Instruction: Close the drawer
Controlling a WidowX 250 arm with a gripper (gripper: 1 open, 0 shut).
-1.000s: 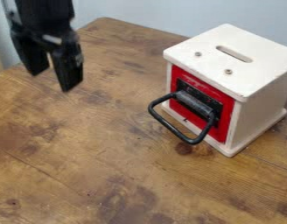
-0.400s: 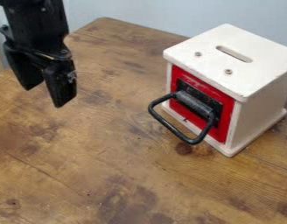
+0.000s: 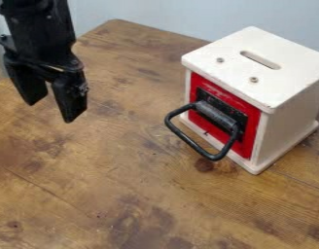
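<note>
A small cream-white cube box [image 3: 286, 88] stands on the wooden table at the right. Its red-fronted drawer [image 3: 233, 119] faces left and front, with a black wire-loop handle [image 3: 193, 139] sticking out above the table and a black label on the red face. How far out the drawer sits, I cannot tell. My black gripper [image 3: 48, 97] hangs over the table's left part, well apart from the box, pointing down. Its two fingers [image 3: 73, 99] stand spread, open, with nothing between them.
The box's white top has a slot [image 3: 260, 60] and two small holes. The wooden table [image 3: 110, 185] runs back to an edge near the top of the view, with a pale wall behind it.
The gripper has shifted slightly left and down in the view and rolled a little. The box and drawer have not moved.
</note>
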